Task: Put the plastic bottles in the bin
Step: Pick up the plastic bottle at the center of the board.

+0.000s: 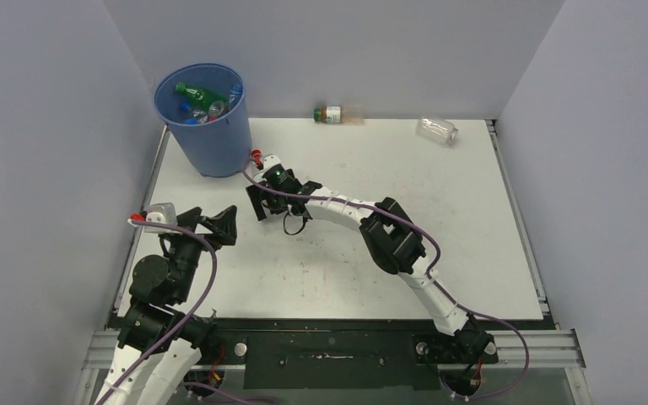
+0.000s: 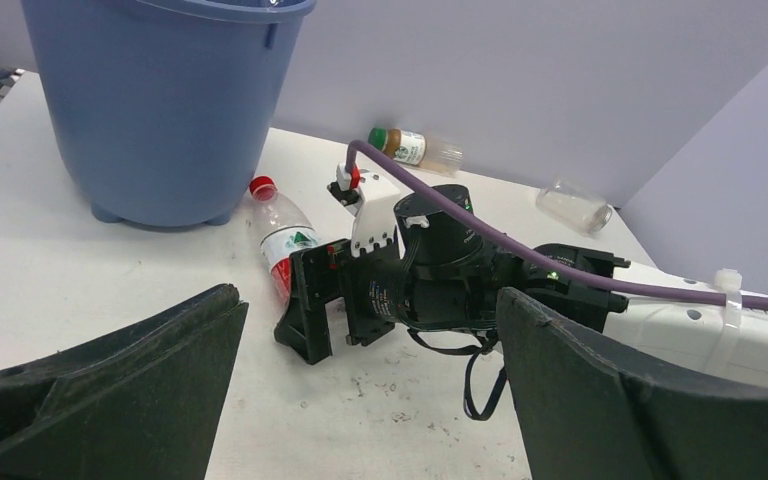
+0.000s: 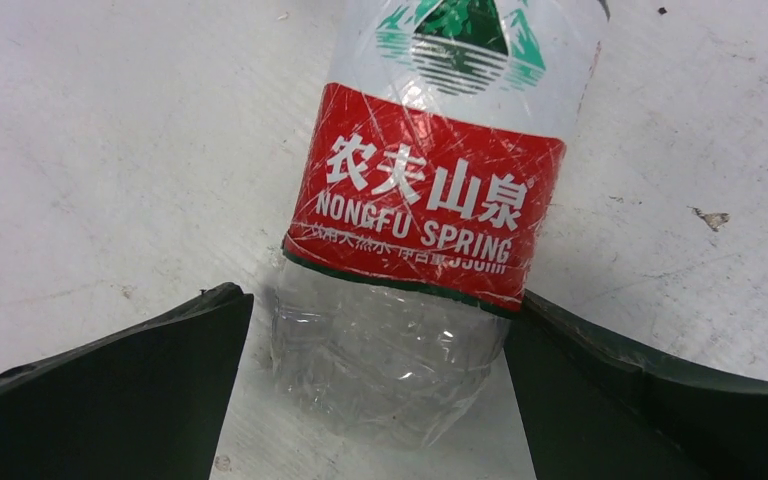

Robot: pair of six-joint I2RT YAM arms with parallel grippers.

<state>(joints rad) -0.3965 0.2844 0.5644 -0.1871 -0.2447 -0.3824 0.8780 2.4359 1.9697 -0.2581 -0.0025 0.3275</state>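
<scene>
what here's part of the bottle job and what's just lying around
Job: bin; bottles inside it; Nongfu Spring bottle in the open right gripper; green-capped bottle and clear bottle by the far wall.
Lying about: nothing loose, only the arms' purple cables.

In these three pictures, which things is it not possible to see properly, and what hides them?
- Top view: how many bottles fill the bin; its wall hides the lower ones.
- Right wrist view: the cap of the Nongfu Spring bottle, cut off by the top edge.
- Top and left wrist views: the label of the far green-capped bottle, too small to read.
</scene>
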